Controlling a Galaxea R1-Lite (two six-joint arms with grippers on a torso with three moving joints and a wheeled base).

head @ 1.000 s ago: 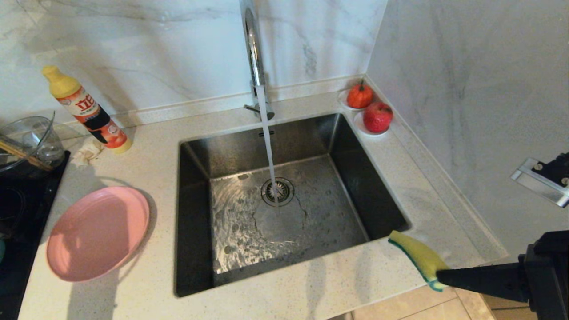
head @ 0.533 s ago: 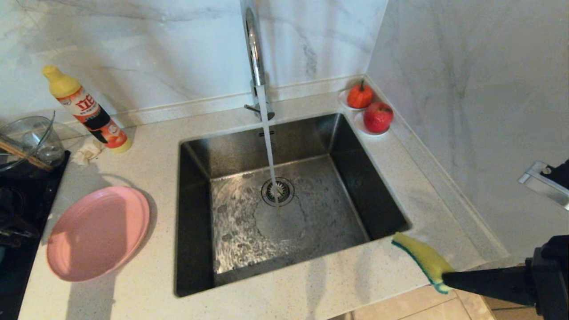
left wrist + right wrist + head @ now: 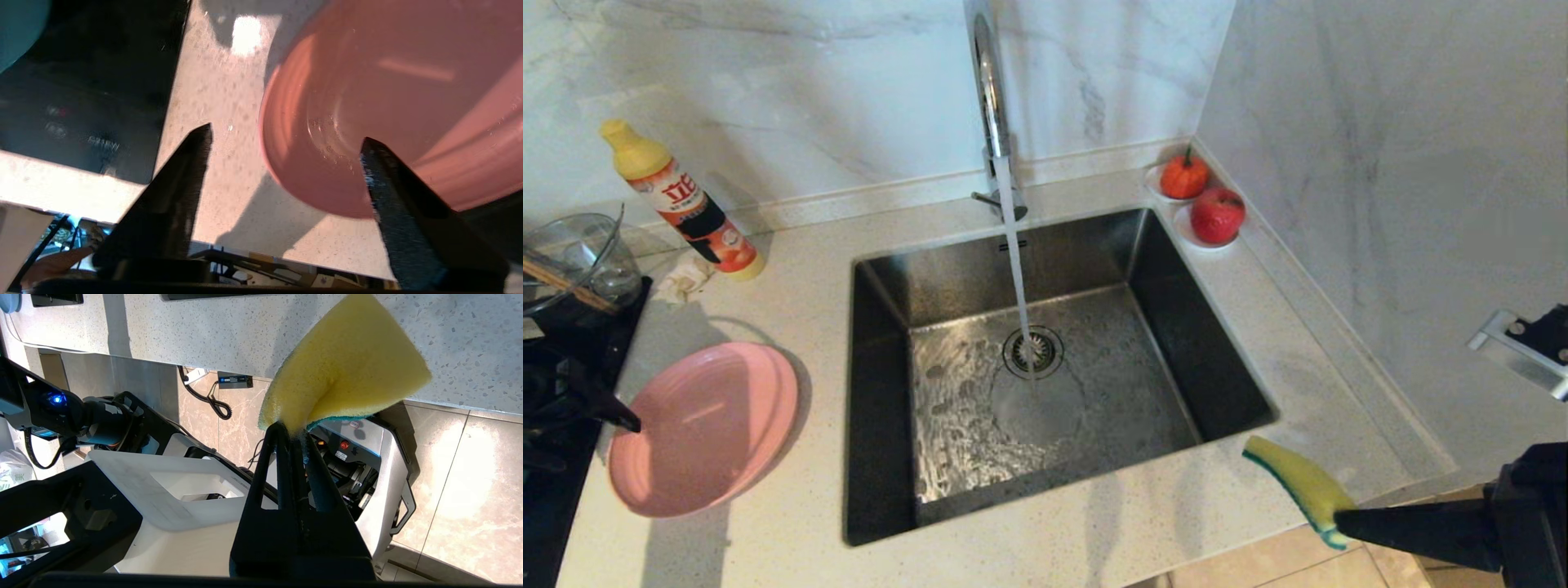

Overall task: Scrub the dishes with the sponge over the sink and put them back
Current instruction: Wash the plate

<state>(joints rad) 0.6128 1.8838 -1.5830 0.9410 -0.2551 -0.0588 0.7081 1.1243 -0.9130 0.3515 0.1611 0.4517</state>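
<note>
Left gripper (image 3: 286,143) gapes open astride the near rim of the pink plate (image 3: 707,425) at the counter's left edge, a stiff, wet, likely slippery rim to pinch; right gripper (image 3: 296,435) clamps the soft sponge (image 3: 1294,482).

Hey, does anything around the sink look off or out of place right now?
The faucet is running into an empty sink, with no dish under the stream. The pink plate sits on the counter, and the sponge is pinched in the right gripper off the counter's front edge.
</note>
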